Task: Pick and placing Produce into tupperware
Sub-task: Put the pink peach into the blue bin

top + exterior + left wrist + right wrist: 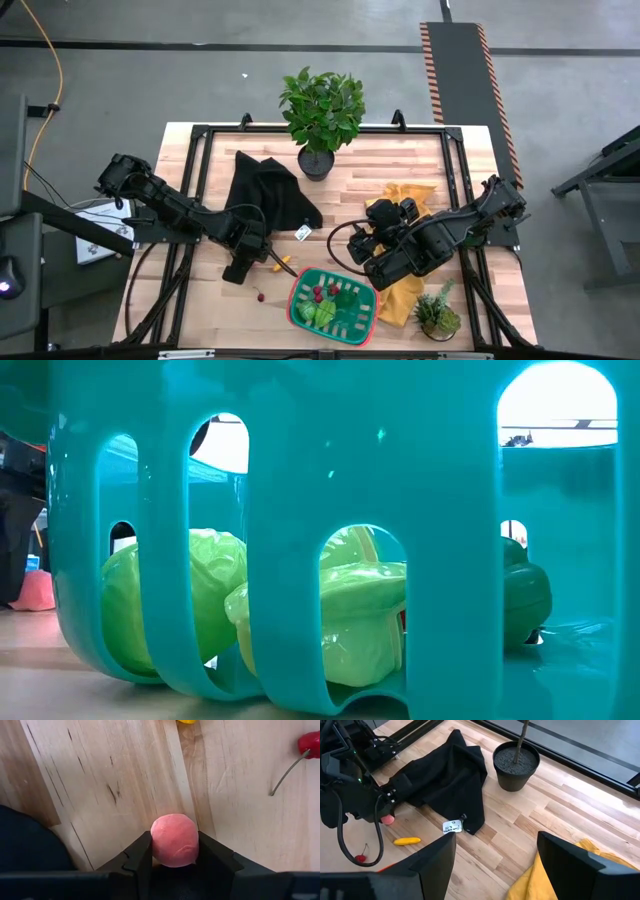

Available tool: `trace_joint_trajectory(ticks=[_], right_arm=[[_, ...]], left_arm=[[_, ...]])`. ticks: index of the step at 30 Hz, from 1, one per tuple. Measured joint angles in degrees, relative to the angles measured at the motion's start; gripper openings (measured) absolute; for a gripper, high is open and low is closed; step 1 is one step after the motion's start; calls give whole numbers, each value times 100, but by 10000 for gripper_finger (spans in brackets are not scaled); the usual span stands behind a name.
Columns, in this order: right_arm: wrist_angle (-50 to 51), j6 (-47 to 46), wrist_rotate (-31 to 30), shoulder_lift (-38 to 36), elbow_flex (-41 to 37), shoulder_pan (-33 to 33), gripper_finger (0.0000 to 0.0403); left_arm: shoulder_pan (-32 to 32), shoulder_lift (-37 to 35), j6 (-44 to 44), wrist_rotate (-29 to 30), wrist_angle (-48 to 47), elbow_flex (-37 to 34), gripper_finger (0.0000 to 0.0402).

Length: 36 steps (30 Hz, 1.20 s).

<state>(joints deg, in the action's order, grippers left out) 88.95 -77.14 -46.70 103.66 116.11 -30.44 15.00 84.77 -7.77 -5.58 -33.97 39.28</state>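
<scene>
A small pink round fruit (174, 840) sits on the wooden table between the fingers of my left gripper (175, 851), which points down just near of the black cloth (265, 190). A yellow piece (406, 840) and a red cherry with a stem (360, 858) lie loose close by. The green tupperware with a red rim (296, 290) stands at the near edge and holds lime-green and red produce (350, 620). My right gripper (495, 865) hangs open, high above the table's right half, touching nothing. My left gripper pinches the pink fruit by two opposite sides (156, 845) between its two fingers (137, 857). The fingers come from above, pointing down. The fruit stands at the table top (387, 819), its rounded face showing beyond the fingertips.
A potted leafy plant (316, 160) stands at the far middle. A yellow cloth (405, 195) lies under the right arm and a small spiky plant (437, 315) at the near right corner. A white tag (303, 232) lies beside the black cloth.
</scene>
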Motion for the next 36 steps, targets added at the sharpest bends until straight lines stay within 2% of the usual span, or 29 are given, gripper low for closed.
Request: trace_joint_trajectory(ticks=[10,20,27,36], right_arm=[[2,17,-6,0,0,0,270],[53,11,-9,0,0,0,270],[107,31,25,0,0,0,270],[107,328,96,-10,0,-47,270]], left_arm=[[-1,-2,-17,2,-177,88,124],[-2,-4,99,35,-790,746,124],[-2,-4,276,263,-1162,1228,124],[-2,-4,301,330,-1716,1770,124]])
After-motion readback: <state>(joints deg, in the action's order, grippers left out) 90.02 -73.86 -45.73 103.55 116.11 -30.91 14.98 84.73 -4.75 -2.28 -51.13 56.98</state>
